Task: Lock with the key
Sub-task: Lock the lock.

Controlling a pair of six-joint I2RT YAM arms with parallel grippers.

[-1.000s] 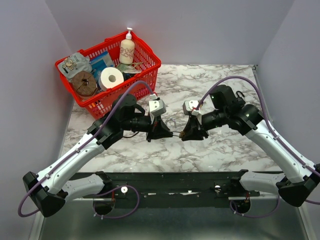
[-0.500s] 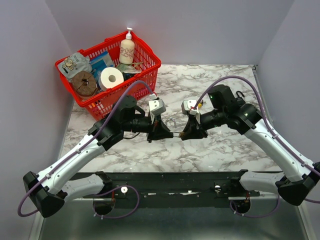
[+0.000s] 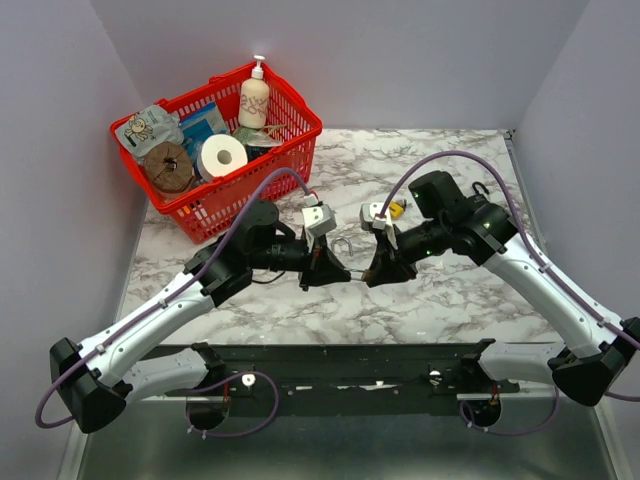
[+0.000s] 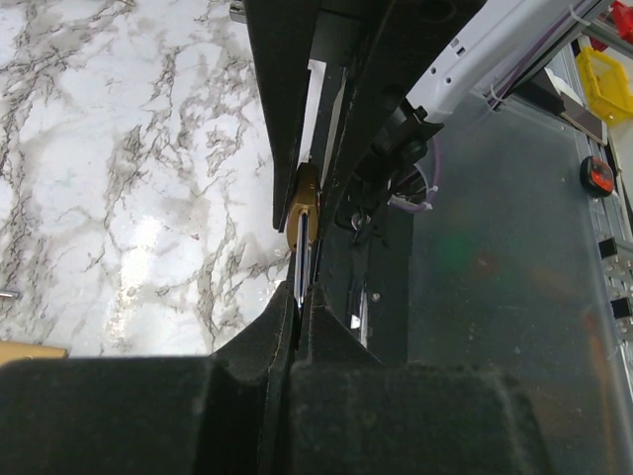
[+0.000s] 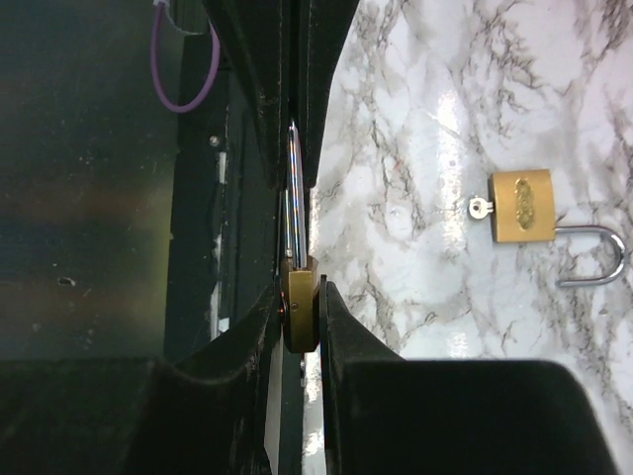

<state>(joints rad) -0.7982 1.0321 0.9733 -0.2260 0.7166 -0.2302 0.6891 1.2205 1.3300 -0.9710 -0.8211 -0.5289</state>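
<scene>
The right claw (image 5: 300, 295) is squeezed tight on a gold padlock (image 5: 300, 317), seen from its thin side; a shiny metal strip (image 5: 294, 188) sticks out of the padlock, and the left claw (image 4: 302, 297) is pinched tight on the other end of it; I cannot tell if the strip is the key or the lock's own loop, as it shows only edge-on. I think one claw keeps the lock from moving so the other can push or turn its piece; that would be why the two arms meet nose to nose over the surface (image 3: 450, 160). Near them lies a second padlock (image 5: 521, 205), flat, with a small key (image 5: 481, 207) poking from it and its loop (image 5: 593, 255) open; so it is not locked yet. At the back left sits a red basket (image 3: 190, 212); in it are a pump bottle (image 3: 254, 100), a paper roll (image 3: 222, 155), a brown round roll (image 3: 168, 165) and some packets (image 3: 140, 128); none look needed for this job.
</scene>
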